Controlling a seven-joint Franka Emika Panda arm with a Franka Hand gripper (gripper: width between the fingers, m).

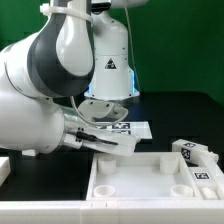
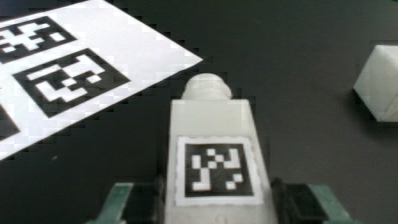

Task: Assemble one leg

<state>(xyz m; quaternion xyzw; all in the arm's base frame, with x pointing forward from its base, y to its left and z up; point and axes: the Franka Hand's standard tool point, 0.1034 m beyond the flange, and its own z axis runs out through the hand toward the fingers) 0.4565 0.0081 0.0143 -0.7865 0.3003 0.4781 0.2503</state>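
Note:
In the wrist view a white leg (image 2: 214,140) with a black-and-white tag on its upper face lies between my two fingers (image 2: 125,200), its rounded end pointing away from me. My gripper (image 2: 214,205) is shut on the leg, which still rests on the black table. In the exterior view the gripper (image 1: 98,138) hangs low over the table, just behind the large white panel (image 1: 150,178), with the leg (image 1: 115,142) sticking out toward the exterior view's right. Two more legs (image 1: 192,150) lie at the exterior view's right.
The marker board (image 2: 71,70) lies on the table beside the held leg; it also shows behind the gripper in the exterior view (image 1: 128,127). A white block (image 2: 377,85) sits at the wrist view's edge. Another white part (image 1: 5,170) lies at the exterior view's left edge.

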